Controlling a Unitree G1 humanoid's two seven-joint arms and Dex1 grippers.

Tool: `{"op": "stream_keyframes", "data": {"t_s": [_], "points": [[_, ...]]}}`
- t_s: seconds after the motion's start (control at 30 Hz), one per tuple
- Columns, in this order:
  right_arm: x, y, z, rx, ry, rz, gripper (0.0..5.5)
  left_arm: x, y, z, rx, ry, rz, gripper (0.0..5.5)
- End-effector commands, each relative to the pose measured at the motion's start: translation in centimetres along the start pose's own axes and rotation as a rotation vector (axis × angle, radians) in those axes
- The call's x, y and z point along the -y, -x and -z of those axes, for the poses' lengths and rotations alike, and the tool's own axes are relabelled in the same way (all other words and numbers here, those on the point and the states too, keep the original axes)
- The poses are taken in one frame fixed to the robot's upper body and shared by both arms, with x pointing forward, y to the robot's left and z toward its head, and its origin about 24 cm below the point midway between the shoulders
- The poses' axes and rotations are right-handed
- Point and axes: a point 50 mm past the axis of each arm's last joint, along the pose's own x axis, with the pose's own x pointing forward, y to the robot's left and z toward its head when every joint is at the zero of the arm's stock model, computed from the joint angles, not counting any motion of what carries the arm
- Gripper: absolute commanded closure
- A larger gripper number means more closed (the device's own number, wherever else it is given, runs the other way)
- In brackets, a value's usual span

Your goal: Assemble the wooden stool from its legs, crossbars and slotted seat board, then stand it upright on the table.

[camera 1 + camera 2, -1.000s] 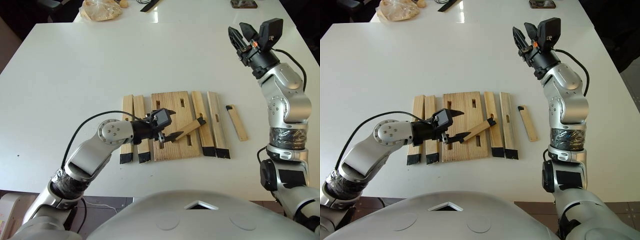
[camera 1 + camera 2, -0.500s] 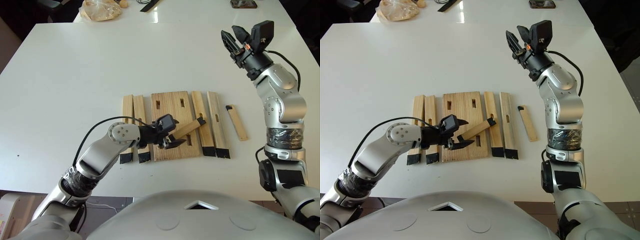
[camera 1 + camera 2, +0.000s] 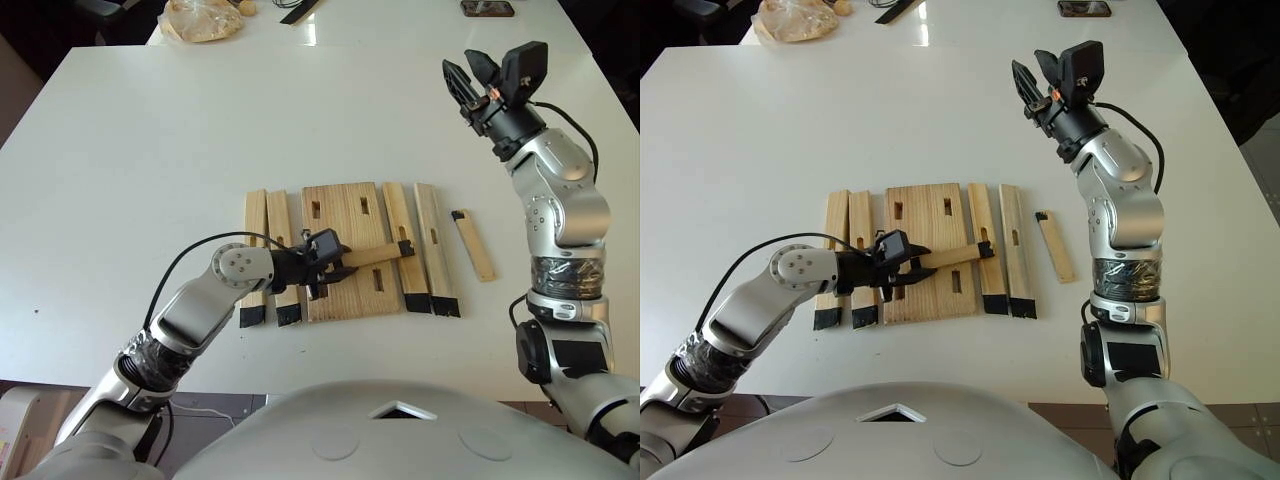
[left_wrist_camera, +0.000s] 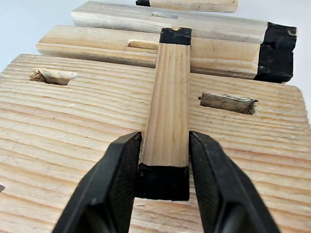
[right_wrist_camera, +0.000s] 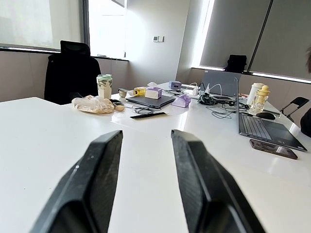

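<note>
One crossbar (image 3: 372,255) lies across the slotted seat board (image 3: 342,225) on the table (image 3: 150,150), its black-tipped end clamped by the left gripper (image 4: 164,137) (probably to steer it toward a slot). The right gripper (image 3: 492,70) hangs agape, raised well clear.

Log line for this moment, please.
left gripper: shut on crossbar, lying across seat board | right gripper: open, raised, empty | assembly: not begun

A pale, straight-grained seat board (image 3: 338,225) with dark slots lies on a white table (image 3: 150,150). The crossbar (image 3: 375,254) across the board is light wood capped black at both ends; the legs (image 3: 437,250) flanking the board are pale with black tips.
</note>
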Motion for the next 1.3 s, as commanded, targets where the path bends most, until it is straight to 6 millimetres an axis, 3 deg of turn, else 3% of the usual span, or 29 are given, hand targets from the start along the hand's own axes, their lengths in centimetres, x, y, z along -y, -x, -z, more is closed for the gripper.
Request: {"op": "stream_keyframes", "data": {"t_s": [0.03, 0.17, 0.27, 0.4, 0.53, 0.67, 0.9, 1.07, 1.3], "points": [[-0.2, 0.2, 0.1, 0.006, 0.013, 0.004, 3.64, -0.9, 0.2, 0.6, -0.017, 0.024, -0.050, 4.19], [-0.3, 0.3, 0.2, 0.004, 0.020, 0.006, 3.64, -1.2, 0.3, 0.7, 0.001, 0.033, -0.065, 4.19], [0.1, 0.5, -0.2, 0.013, 0.029, 0.010, 3.64, -2.6, 0.9, -0.1, 0.083, 0.053, -0.158, 4.19], [2.1, 1.9, -2.8, 0.114, -0.129, -0.063, 3.64, -4.0, 3.5, -3.5, 0.330, 0.048, -0.239, 4.19], [3.2, 4.1, -5.3, 0.209, -0.309, -0.283, 3.64, -4.5, 5.9, -5.4, 0.492, 0.044, -0.246, 4.19], [2.2, 5.5, -6.1, 0.207, -0.495, -0.570, 3.64, -4.2, 7.5, -7.6, 0.685, 0.161, -0.088, 4.19], [0.0, 6.2, -6.6, 0.170, -0.658, -0.851, 2.69, -4.2, 9.4, -10.4, 0.873, 0.257, 0.065, 4.19], [-1.9, 6.0, -6.2, 0.099, -0.673, -0.983, 2.63, -3.5, 9.4, -11.2, 0.881, 0.257, 0.143, 4.19], [-3.4, 5.0, -6.3, 0.077, -0.614, -1.065, 2.63, -2.5, 8.5, -10.7, 0.820, 0.225, 0.195, 4.19]]}}
